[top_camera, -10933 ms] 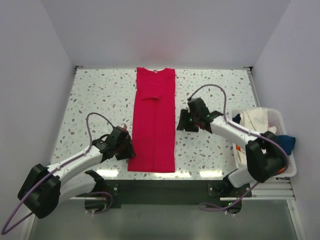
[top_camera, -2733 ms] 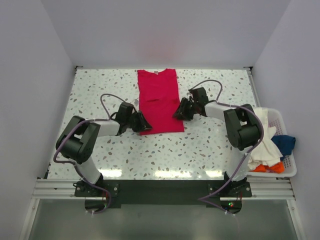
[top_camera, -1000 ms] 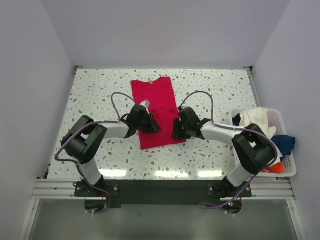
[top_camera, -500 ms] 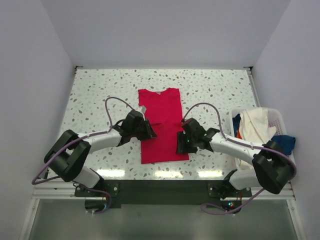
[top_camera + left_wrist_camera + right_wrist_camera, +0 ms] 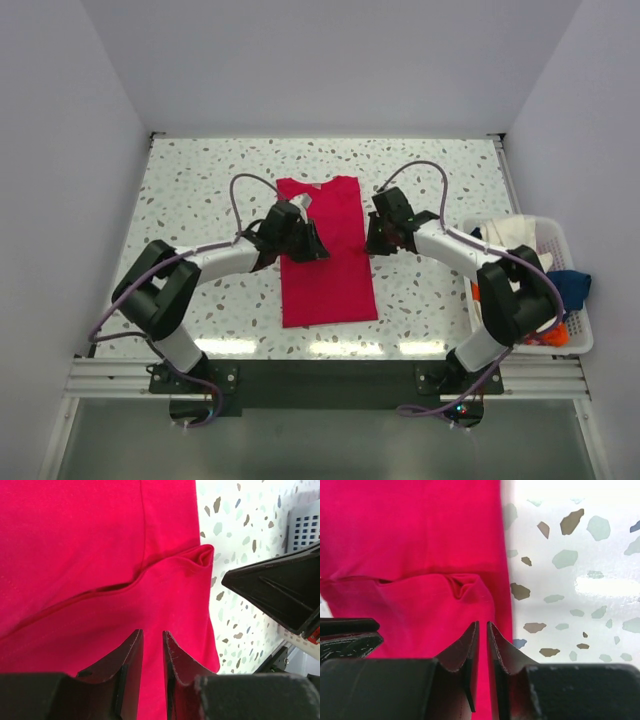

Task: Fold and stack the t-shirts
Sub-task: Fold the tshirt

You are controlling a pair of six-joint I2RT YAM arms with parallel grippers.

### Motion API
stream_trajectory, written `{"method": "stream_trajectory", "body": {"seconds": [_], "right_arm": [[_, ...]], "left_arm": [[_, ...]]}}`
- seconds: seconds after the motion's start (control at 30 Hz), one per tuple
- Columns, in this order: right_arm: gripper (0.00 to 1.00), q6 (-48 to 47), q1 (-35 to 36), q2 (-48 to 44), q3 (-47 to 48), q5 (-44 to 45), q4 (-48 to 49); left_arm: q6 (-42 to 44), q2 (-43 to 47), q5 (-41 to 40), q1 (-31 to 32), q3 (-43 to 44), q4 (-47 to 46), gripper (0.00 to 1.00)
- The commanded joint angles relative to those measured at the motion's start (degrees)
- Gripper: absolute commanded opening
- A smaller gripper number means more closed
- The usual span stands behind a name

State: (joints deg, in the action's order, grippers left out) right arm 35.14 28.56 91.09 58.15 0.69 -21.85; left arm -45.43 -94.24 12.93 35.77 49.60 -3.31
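The crimson-red t-shirt lies folded into a long strip in the middle of the table, collar end far. My left gripper is over its left edge and my right gripper is at its right edge, both about halfway along. In the left wrist view my left gripper hovers over the red cloth with jaws nearly together and nothing between them. In the right wrist view my right gripper is the same, over the cloth's right edge. A small folded-over tuck lies just ahead.
A white slatted basket stands at the right table edge, holding a cream-white shirt, a dark blue one and an orange one. The speckled table lies around the red shirt. The right gripper shows in the left wrist view.
Earlier the long shirt was folded up from its near end and dragged nearer. In the last half second both grippers moved up from its near part to its middle; the shirt stayed put.
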Motion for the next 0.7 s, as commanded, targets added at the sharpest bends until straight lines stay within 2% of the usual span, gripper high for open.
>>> {"method": "stream_trajectory", "body": {"seconds": [0.0, 0.17, 0.37, 0.67], "right_arm": [[0.15, -0.9, 0.1, 1.2, 1.9, 2.5, 0.8], [0.18, -1.6, 0.1, 3.6, 3.5, 2.7, 1.1], [0.25, -2.3, 0.0, 6.6, 6.2, 4.8, 0.7], [0.24, -3.5, -1.2, 11.7, 7.9, 6.9, 0.4]], "left_arm": [[1.9, -3.1, 2.9, 0.4, 3.7, -1.8, 0.27], [1.9, -7.4, 0.5, 0.7, 5.8, -2.0, 0.26], [2.5, -10.9, -3.3, 0.5, 8.8, -0.4, 0.26], [2.9, -12.6, -5.5, 0.4, 10.9, 2.0, 0.26]]}}
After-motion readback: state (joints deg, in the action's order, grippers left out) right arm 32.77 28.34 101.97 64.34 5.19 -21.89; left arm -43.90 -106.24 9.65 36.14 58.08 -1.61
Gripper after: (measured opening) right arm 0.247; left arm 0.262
